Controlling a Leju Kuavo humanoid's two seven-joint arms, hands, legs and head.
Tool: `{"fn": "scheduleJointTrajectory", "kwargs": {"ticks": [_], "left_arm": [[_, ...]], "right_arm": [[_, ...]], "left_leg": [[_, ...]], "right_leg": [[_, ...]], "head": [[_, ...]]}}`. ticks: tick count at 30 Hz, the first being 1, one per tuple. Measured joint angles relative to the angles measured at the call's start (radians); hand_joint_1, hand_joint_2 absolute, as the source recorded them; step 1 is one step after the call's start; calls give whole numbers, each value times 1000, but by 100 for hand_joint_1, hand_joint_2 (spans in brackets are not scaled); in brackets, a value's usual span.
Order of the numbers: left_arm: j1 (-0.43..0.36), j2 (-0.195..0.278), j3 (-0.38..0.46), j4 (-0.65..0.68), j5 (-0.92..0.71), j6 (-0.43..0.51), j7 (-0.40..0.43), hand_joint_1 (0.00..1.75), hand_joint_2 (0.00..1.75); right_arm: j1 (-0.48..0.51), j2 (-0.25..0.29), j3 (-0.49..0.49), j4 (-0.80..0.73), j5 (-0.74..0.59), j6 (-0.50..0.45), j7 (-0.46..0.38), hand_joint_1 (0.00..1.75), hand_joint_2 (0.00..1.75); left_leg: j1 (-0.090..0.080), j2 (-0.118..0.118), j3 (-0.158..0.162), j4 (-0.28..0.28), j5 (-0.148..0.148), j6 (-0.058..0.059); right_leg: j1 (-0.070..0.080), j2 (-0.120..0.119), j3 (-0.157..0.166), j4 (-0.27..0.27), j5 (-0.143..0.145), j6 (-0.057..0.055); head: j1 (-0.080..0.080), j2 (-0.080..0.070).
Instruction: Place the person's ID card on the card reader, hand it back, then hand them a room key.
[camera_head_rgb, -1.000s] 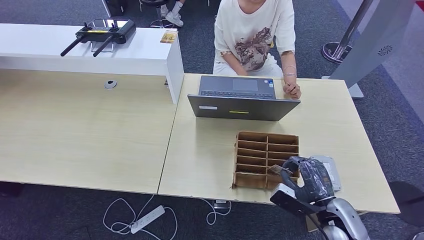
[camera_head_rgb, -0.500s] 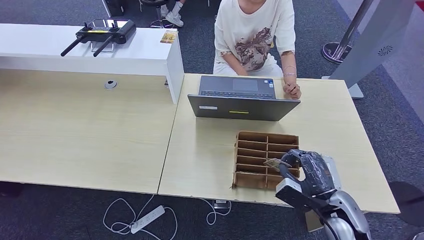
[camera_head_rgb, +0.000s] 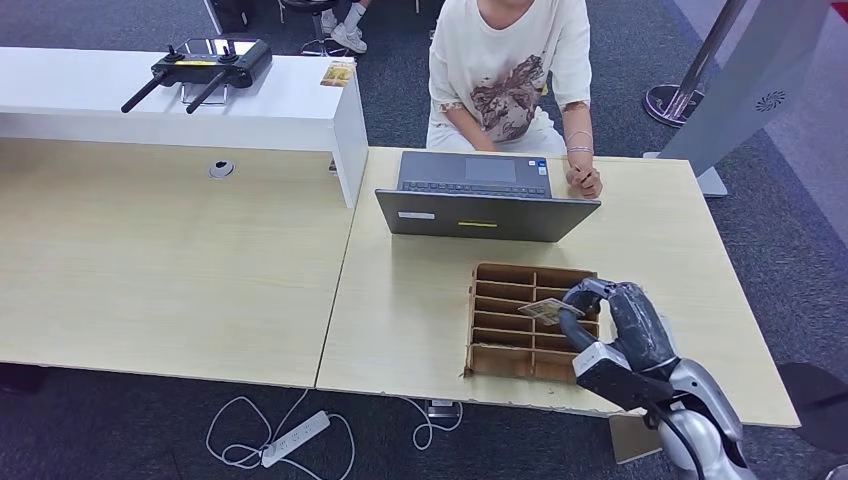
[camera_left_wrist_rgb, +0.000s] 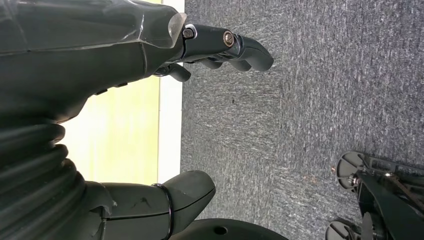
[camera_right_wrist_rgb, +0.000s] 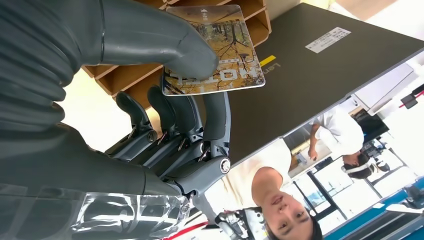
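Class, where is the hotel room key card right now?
The right hand pinches the key card just above the cardboard slot organizer, near the laptop.

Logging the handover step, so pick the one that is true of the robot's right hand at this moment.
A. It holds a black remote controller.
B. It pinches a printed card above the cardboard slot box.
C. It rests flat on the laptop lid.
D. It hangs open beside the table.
B: the right hand pinches a printed card between thumb and fingers, over the cardboard slot box.
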Motion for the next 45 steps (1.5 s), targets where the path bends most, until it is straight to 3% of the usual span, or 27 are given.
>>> {"fn": "scheduleJointTrajectory", "kwargs": {"ticks": [5,10,27,45], "left_arm": [[0,0,0,0,0,0,-1,0,175],[-1,0,1,0,0,0,-1,0,175],[-3,1,2,0,-6,-2,-8,0,175],[-3,5,2,0,-18,-2,-1,0,175]], "right_arm": [[-6,-1,1,2,-12,2,-15,170,175],[-65,-1,8,12,-27,16,-28,171,175],[-431,25,85,160,-91,-4,4,175,175],[-774,123,175,535,-85,-58,63,175,175]], "left_leg": [[0,0,0,0,0,0],[0,1,0,0,0,0],[0,0,0,0,1,-1],[0,0,0,0,2,-1]], "right_leg": [[0,0,0,0,0,0],[0,1,0,0,1,0],[0,1,0,1,1,0],[0,0,0,2,2,0]], "head": [[0,0],[0,0],[0,0],[0,0]]}}
